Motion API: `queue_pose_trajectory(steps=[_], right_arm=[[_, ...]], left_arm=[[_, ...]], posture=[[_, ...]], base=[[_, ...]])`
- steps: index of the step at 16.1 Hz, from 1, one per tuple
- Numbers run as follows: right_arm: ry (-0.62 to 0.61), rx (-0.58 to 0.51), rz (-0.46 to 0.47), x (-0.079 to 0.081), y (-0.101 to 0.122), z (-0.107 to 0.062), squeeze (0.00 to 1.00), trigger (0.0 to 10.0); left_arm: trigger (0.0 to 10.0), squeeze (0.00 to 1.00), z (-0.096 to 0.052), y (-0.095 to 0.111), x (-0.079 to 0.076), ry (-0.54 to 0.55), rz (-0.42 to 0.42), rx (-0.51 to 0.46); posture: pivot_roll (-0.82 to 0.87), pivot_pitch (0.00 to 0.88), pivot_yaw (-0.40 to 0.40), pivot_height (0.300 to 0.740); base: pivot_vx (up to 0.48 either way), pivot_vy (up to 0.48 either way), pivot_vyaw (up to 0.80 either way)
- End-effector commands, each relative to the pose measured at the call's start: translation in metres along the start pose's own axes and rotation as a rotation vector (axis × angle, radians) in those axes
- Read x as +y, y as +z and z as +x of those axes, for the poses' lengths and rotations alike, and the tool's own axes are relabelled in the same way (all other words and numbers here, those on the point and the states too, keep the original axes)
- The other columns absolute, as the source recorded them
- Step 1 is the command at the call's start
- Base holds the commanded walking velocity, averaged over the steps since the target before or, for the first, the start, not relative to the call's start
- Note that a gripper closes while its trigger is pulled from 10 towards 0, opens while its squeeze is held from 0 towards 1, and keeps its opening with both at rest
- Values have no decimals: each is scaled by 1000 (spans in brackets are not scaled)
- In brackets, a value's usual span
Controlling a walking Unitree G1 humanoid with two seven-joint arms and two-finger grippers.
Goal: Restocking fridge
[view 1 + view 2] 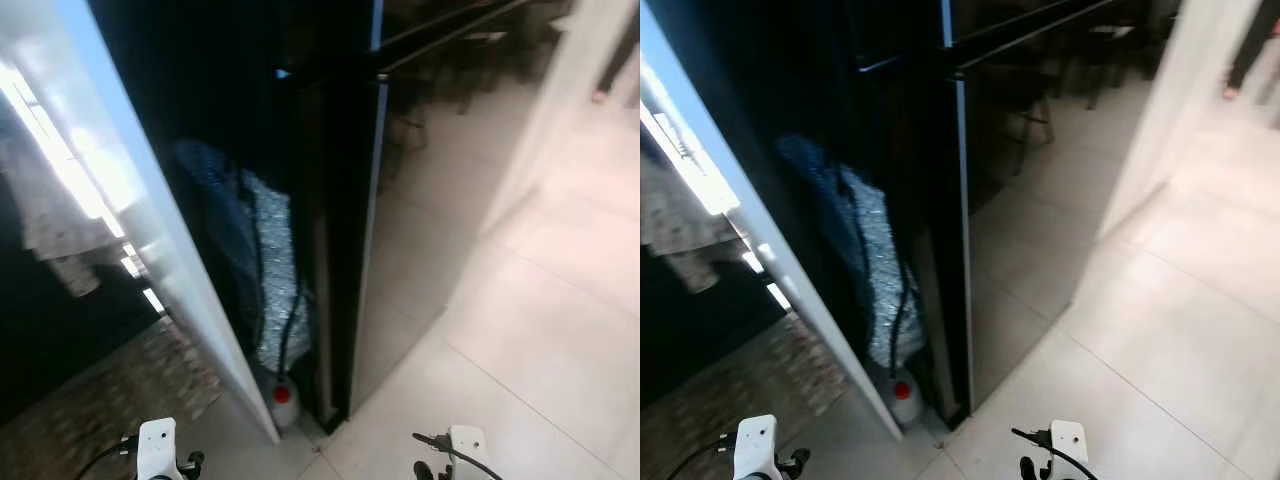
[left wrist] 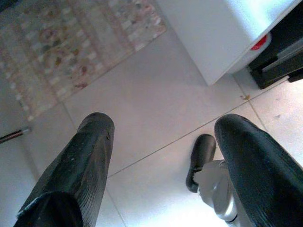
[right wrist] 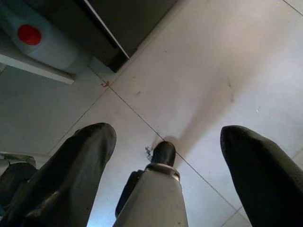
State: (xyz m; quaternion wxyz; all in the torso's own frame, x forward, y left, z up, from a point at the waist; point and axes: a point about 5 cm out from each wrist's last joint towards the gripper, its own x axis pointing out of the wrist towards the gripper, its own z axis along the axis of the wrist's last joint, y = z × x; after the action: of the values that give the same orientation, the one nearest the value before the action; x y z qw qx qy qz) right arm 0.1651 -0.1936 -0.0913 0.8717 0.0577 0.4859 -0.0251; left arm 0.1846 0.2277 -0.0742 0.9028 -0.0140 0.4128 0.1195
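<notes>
Tall black fridge [image 1: 350, 200] stands upright, its near corner facing the robot — bare tile floor [image 1: 520, 340] to the right; left gripper [image 2: 161, 156] and right gripper [image 3: 165, 161] both spread open, empty

Jug [image 1: 284, 402] blocks gap beside fridge [image 1: 345, 250].

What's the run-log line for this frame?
fridge black, white door ajar | red-capped jug on floor at base | left gripper open, idle | right gripper open, idle
</notes>
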Motion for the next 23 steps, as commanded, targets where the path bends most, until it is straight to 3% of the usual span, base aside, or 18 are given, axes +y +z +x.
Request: queue_pose_trajectory(steps=[1,15,23], right_arm=[[2,17,3,1,-6,-1,0,10000],[14,48,-36,-1,-12,-2,0,10000],[31,23,-60,0,1,0,0,10000]], left_arm=[[10000,0,-1,-6,3,-1,14,24],[10000,0,-3,-13,0,-11,19,40],[10000,0,-1,-6,1,13,-15,12]], posture=[[9,0,42,740],[24,0,29,740],[37,0,12,740]], base=[[0,0,800],[0,0,800],[0,0,800]])
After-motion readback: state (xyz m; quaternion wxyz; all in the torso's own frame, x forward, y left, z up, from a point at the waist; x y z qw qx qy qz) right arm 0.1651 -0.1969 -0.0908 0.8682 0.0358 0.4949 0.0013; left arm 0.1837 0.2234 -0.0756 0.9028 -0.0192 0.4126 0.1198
